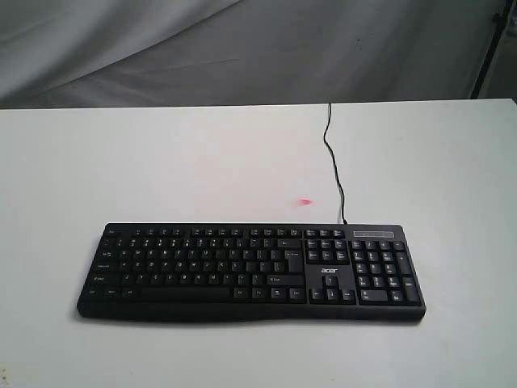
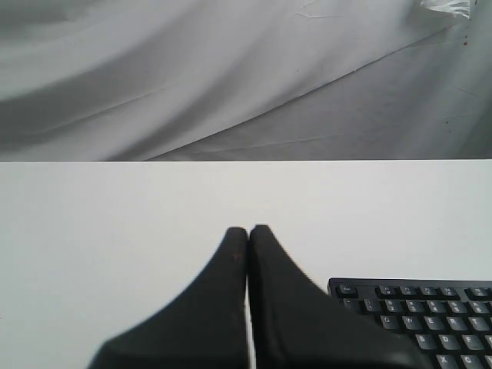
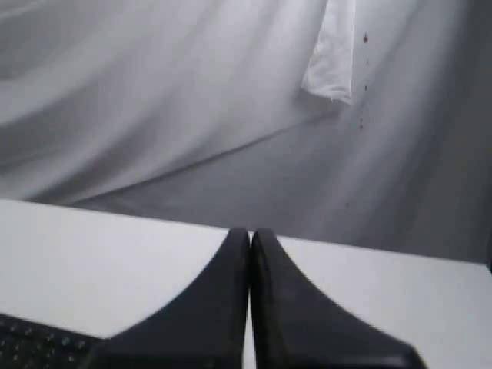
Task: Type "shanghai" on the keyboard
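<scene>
A white table (image 1: 161, 162) fills most of the exterior view, from the bottom edge up to a line across the upper third. Behind it, across the top of the frame, hangs a creased grey-white cloth (image 1: 242, 48). The keyboard (image 1: 210, 267) lies flat on the table in the lower middle of the frame. It is black, runs nearly level from left to right and sits slightly left of centre, with bare table on every side.

In the left wrist view, the left gripper (image 2: 247, 231) hangs over the bare table with its two black fingers pressed together tip to tip, gripping nothing. A corner of the keyboard (image 2: 430, 315) shows close beside them. In the right wrist view, the right gripper (image 3: 250, 232) has its fingers closed against each other too, also empty, with a strip of keys (image 3: 38, 342) to one side.

A thin black cable (image 1: 331, 153) leaves the keyboard's back edge right of centre and wanders up to the far edge of the table. The number pad (image 1: 384, 271) takes up the right end of the keyboard. A small white logo (image 1: 329, 271) sits just left of it, above the arrow keys. A tiny pink mark (image 1: 305, 202) lies on the table just above the keyboard, left of the cable.
</scene>
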